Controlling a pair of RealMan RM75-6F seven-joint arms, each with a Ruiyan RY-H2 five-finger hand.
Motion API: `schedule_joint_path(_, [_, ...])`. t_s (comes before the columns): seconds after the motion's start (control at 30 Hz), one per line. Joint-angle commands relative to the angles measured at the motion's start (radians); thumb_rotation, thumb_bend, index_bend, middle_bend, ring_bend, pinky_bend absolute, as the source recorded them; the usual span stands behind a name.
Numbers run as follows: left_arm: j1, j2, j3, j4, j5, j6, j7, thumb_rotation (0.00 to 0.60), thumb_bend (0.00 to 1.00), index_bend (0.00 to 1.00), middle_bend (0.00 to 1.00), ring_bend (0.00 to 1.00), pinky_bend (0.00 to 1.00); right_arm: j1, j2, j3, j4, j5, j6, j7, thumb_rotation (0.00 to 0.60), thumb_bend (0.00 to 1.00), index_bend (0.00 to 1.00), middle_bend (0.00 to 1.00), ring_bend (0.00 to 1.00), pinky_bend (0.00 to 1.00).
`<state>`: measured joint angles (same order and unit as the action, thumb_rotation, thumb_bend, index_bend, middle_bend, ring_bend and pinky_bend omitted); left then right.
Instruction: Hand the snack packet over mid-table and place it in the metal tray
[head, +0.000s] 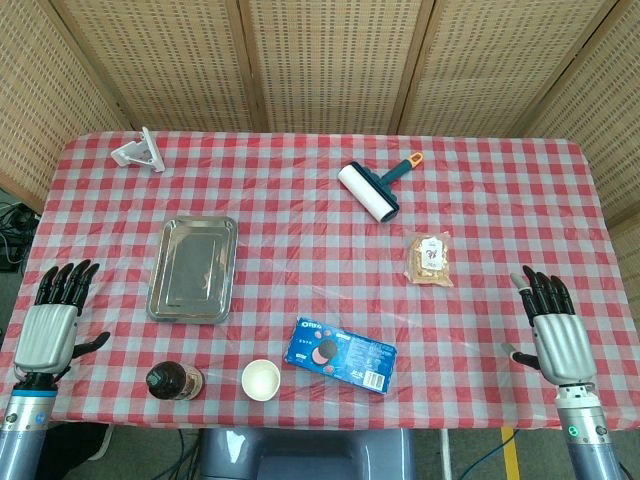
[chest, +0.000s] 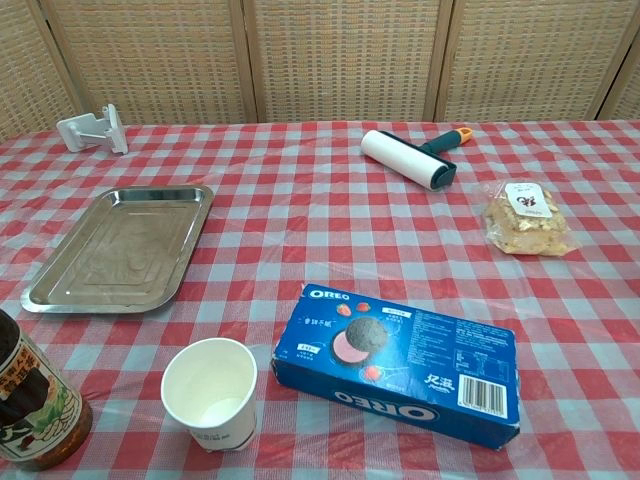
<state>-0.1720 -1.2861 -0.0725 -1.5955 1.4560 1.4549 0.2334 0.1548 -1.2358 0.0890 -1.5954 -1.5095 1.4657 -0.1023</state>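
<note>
Fingers of my right hand and left hand spread, empty; grabbing the clear snack packet risks crushing it, or missing the metal tray.

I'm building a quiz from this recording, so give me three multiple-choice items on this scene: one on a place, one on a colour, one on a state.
1. Where does the snack packet lie?
A. in the metal tray
B. on the tablecloth nearer the right robot hand
C. under the cookie box

2. What colour is the cookie box?
A. blue
B. green
C. yellow

3. What does the metal tray hold?
A. the paper cup
B. the lint roller
C. nothing

Answers: 1 B, it lies nearest the right robot hand; 2 A, its printed face is blue; 3 C, its floor shows bare metal.
</note>
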Motion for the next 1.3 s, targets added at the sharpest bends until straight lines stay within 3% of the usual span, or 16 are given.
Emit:
schedule_joint_path(0.03, [0.0,0.0,0.001,0.0,-0.001,-0.001,0.002,0.6,0.0,0.0,0.0,0.0,0.0,0.0,0.0,0.0,0.001,0.0,0.0,0.001,0.6,0.08,0.0,0.0,0.0,0.0])
schedule_joint_path(0.6, [0.004,0.008,0.004,-0.016,0.012,0.012,0.003,0.6,0.0,0.0,0.0,0.0,0.0,0.005,-0.004,0.006,0.008,-0.013,0.009,0.014,0.6,0.08,0.0,0.0,0.0,0.0])
schedule_joint_path(0.8, [0.002,0.018,0.001,-0.019,0.006,0.004,-0.014,0.6,0.01,0.0,0.0,0.0,0.0,0.043,0.009,0.04,-0.002,0.008,-0.031,0.008,0.6,0.08,0.0,0.0,0.0,0.0])
schedule_joint_path(1.07, [0.002,0.023,-0.005,-0.015,-0.003,0.001,-0.026,0.6,0.01,0.0,0.0,0.0,0.0,0.182,0.047,0.132,-0.075,0.134,-0.231,-0.053,0.6,0.08,0.0,0.0,0.0,0.0])
schedule_joint_path(1.3, [-0.002,0.028,-0.011,-0.013,-0.016,-0.01,-0.047,0.6,0.01,0.0,0.0,0.0,0.0,0.326,0.029,0.202,-0.072,0.34,-0.432,-0.171,0.6,0.08,0.0,0.0,0.0,0.0])
